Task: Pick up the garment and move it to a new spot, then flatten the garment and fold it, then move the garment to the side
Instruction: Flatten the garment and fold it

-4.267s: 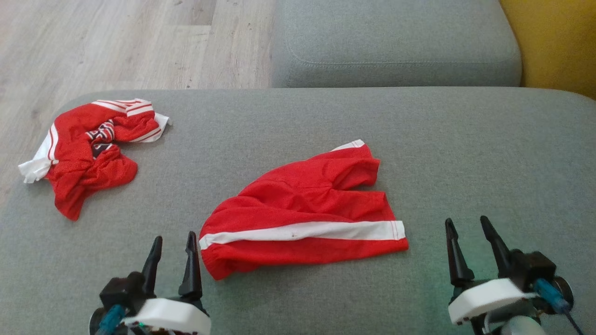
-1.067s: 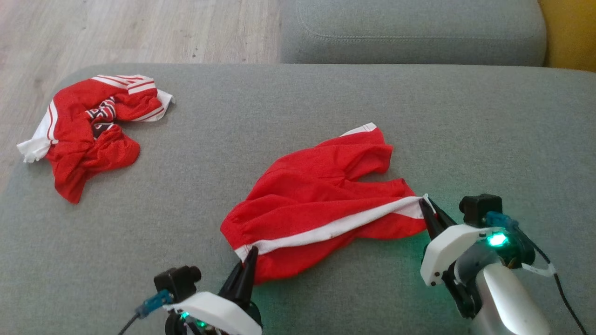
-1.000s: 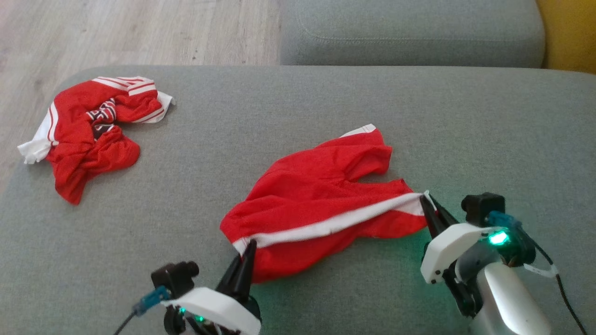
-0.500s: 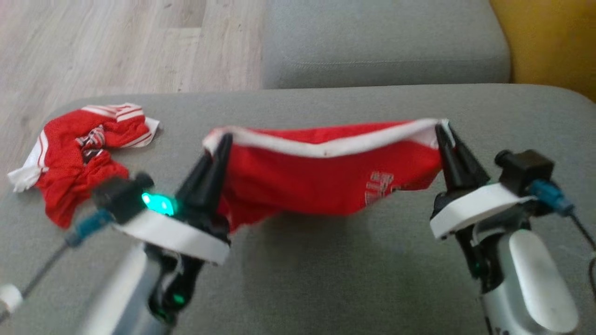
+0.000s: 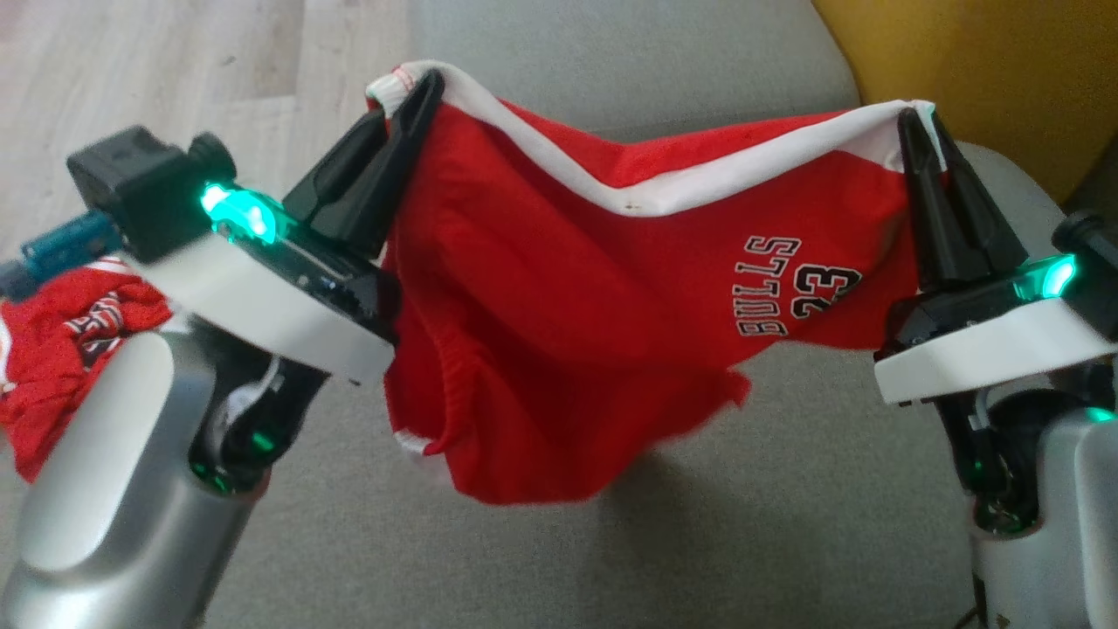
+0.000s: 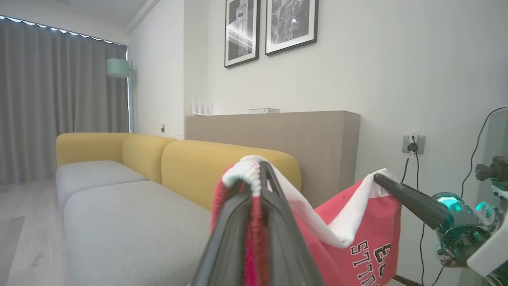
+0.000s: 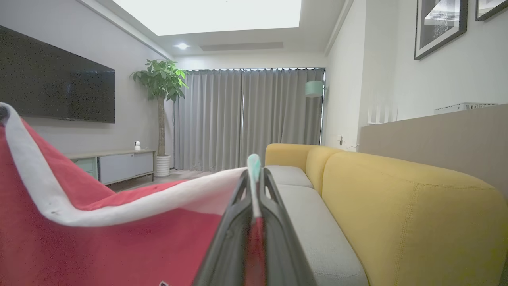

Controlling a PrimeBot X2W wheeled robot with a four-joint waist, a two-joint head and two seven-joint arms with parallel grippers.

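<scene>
Holds shorts point(image 5: 568, 288) aloft above sofa point(image 5: 786, 524), white stripe point(image 5: 699, 179) pinched by left hand point(image 5: 417, 87) at 10 o'clock, by right hand point(image 5: 914, 120) at 2 o'clock, both clenched. Looks light, limp, sagging; best taken at corners, stretched taut.

Red mesh basketball shorts point(image 5: 559, 297) with white side stripe and black BULLS 23 print, sideways in head view; up in the air, pinched at both stripe ends; stripe sags mid-span; cloth hangs crumpled below.

Open grey sofa seat point(image 5: 742, 524) spreads beneath the hanging shorts point(image 5: 568, 306), bounded by a crumpled red garment point(image 5: 52, 349) at left and the yellow backrest point(image 5: 987, 79) at right.
</scene>
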